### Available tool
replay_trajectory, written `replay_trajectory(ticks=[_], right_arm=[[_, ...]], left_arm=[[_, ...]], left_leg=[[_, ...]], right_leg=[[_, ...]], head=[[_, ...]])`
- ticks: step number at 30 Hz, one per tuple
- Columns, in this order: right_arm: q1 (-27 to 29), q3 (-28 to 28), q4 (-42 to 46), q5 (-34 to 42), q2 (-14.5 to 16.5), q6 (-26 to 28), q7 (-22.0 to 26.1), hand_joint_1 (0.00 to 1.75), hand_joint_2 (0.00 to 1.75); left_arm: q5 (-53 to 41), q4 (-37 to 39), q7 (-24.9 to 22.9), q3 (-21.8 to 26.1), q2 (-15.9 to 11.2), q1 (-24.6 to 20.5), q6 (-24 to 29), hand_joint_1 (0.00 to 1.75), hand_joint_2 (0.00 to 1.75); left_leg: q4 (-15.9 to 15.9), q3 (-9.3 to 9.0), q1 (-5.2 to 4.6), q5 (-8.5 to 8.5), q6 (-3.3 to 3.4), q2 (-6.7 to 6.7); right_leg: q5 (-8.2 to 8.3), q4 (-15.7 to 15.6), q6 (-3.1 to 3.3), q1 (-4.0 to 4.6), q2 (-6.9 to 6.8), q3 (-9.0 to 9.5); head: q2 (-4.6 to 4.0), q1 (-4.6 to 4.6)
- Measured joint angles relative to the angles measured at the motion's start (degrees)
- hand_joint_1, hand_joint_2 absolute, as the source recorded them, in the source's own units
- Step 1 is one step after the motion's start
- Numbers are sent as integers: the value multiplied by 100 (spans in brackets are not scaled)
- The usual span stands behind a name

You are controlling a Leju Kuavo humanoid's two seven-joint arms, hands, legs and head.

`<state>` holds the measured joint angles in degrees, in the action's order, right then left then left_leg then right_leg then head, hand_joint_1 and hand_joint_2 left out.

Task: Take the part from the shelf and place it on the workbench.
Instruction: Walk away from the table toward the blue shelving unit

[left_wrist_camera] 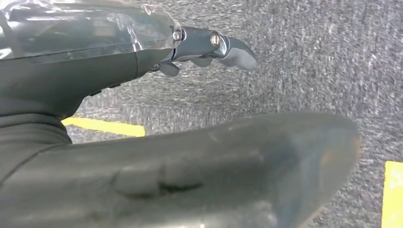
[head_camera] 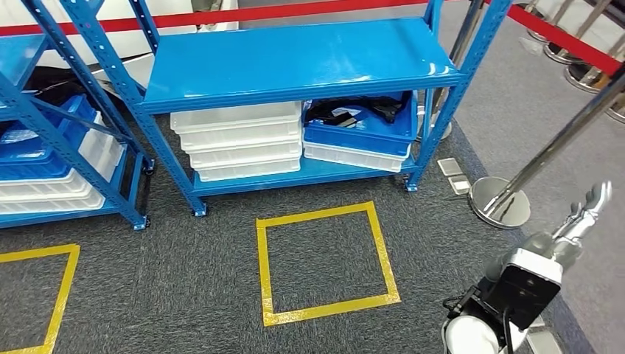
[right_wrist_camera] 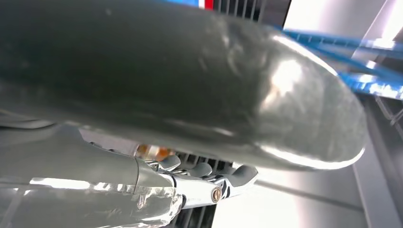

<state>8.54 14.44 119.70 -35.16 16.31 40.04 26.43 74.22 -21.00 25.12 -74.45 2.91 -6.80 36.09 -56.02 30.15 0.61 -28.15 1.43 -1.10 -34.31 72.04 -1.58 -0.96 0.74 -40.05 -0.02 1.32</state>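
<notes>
The blue shelf (head_camera: 295, 63) stands ahead with its upper board bare. On its lower board a blue tray (head_camera: 361, 133) holds dark parts (head_camera: 354, 110) and sits on a white tray. My right hand (head_camera: 586, 210) is raised at the right, away from the shelf, fingers straight and holding nothing. In the right wrist view the right hand (right_wrist_camera: 190, 95) shows a thick thumb and extended fingers (right_wrist_camera: 204, 173), with nothing between them. In the left wrist view my left hand (left_wrist_camera: 199, 161) hangs over grey carpet, its fingers (left_wrist_camera: 209, 47) spread from the thumb and holding nothing.
A stack of white trays (head_camera: 239, 140) fills the lower board's left half. A second shelf (head_camera: 44, 147) with blue and white trays stands left. A yellow tape square (head_camera: 324, 258) marks the carpet before the shelf. A stanchion base (head_camera: 500, 200) and red barrier tape (head_camera: 575, 40) stand right.
</notes>
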Motion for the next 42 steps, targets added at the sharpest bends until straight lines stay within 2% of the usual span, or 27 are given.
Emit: replay_trajectory(ticks=[1,2,3,4,6,7,9,10,12,14,15,16,17,18,20,21,22,23,27,31,37,42], right_arm=[[6,1,-3,-5,0,0,-10,0,0],[10,1,-4,-10,0,0,-23,0,0],[13,1,-5,-16,0,0,-35,0,0],[12,1,-7,-22,0,0,-46,0,0],[12,0,-10,-29,0,0,-69,0,0],[13,-1,-11,-32,0,0,-76,0,0],[22,-1,-12,-46,0,0,-102,0,0],[27,-2,-11,-58,0,0,-129,0,0],[34,-12,-10,-86,-1,0,-212,0,0],[35,-30,-12,-132,-4,-1,-338,0,0],[35,-37,-16,-166,-7,-1,-420,0,0],[35,-42,-23,-211,-11,-2,-519,0,0],[35,-44,-35,-253,-18,-1,-617,0,0],[35,-47,-50,-289,-28,-1,-709,0,0],[34,-53,-86,-331,-54,-1,-831,0,0],[35,-56,-105,-335,-67,-1,-875,0,0],[37,-60,-127,-333,-84,-1,-955,0,0],[40,-68,-163,-310,-110,-1,-1094,0,0],[72,-126,-487,169,-331,-8,-1878,0,0],[110,-209,-961,885,-577,-15,-2242,0,0],[116,-576,-2281,2599,-1087,-20,-3220,0,0],[93,-1045,-3374,3228,-1472,-22,-3262,0,0]], left_arm=[[3,0,-1,0,0,3,-1,0,0],[4,0,-2,0,1,3,-2,0,0],[3,0,-2,0,4,2,-3,0,0],[1,0,-3,0,6,-1,-4,0,0],[-3,0,-2,0,9,-9,-4,0,0],[-6,0,-1,1,9,-11,-4,0,0],[-12,0,-1,1,9,-14,-4,0,0],[-16,0,-1,1,8,-16,-4,0,0],[-23,0,-1,0,7,-19,-4,0,0],[-25,0,-1,0,7,-13,-4,0,0],[-23,0,-2,0,7,-6,-4,0,0],[-21,0,-3,1,7,0,-4,0,0],[-20,0,-4,1,7,3,-4,0,0],[-19,0,-5,1,7,4,-4,0,0],[-20,0,-5,1,6,-2,-4,0,0],[-21,0,-6,1,5,-6,-4,0,0],[-21,0,-7,1,5,-8,-4,0,0],[-19,0,-8,1,4,-9,-4,0,0],[2,0,-27,1,7,-7,-9,0,0],[1,0,-66,0,7,-8,-33,0,0],[-38,0,-175,-2,7,-11,-51,0,0],[-62,0,-222,-4,7,-13,-58,0,0]], left_leg=[[-9,-1,0,-12,-5,-84],[-22,-3,5,-28,-16,-159],[-43,-9,15,-49,-36,-227],[-74,-13,20,-79,-67,-286],[-144,-18,6,-142,-145,-373],[-166,-23,-6,-164,-182,-409],[-169,-51,-5,-185,-245,-469],[-200,-62,9,-221,-279,-437],[-527,49,32,-457,-334,-220],[-1253,378,36,-825,-354,-2],[-1594,549,33,-940,-353,32],[-1774,654,26,-947,-341,46],[-1735,661,16,-836,-318,51],[-1489,575,3,-633,-283,58],[-747,286,-34,-221,-190,108],[-460,181,-52,-118,-153,136],[-299,129,-69,-84,-129,156],[-245,118,-82,-99,-117,163],[-175,97,-65,-100,-168,153],[-179,86,-74,-113,-124,152],[-182,78,-74,-128,-103,158],[-181,69,-71,-140,-95,158]], right_leg=[[2,123,-22,-17,-27,-53],[105,39,-40,-33,-51,0],[288,-253,-55,-46,-95,160],[443,-646,-61,-47,-204,367],[607,-1200,-12,-24,-358,646],[597,-1283,31,-7,-388,679],[601,-1277,127,6,-282,663],[609,-1288,162,2,-244,664],[633,-1311,227,-15,-178,668],[635,-1310,262,-6,-116,663],[633,-1308,274,5,-79,664],[629,-1306,280,16,-42,669],[626,-1304,284,26,-7,678],[622,-1303,285,33,25,690],[613,-1303,277,49,72,711],[609,-1298,263,56,90,707],[609,-1297,242,57,102,700],[610,-1299,218,57,110,693],[553,-1315,318,74,101,723],[585,-1365,231,66,97,759],[578,-1388,208,67,88,781],[567,-1390,193,66,85,780]], head=[[0,13],[0,24],[0,38],[0,58],[0,88],[0,82],[0,51],[0,38],[0,-5],[0,-79],[0,-104],[0,-119],[0,-128],[0,-135],[0,-143],[0,-147],[0,-150],[0,-152],[0,-142],[0,-131],[0,-129],[0,-132]])
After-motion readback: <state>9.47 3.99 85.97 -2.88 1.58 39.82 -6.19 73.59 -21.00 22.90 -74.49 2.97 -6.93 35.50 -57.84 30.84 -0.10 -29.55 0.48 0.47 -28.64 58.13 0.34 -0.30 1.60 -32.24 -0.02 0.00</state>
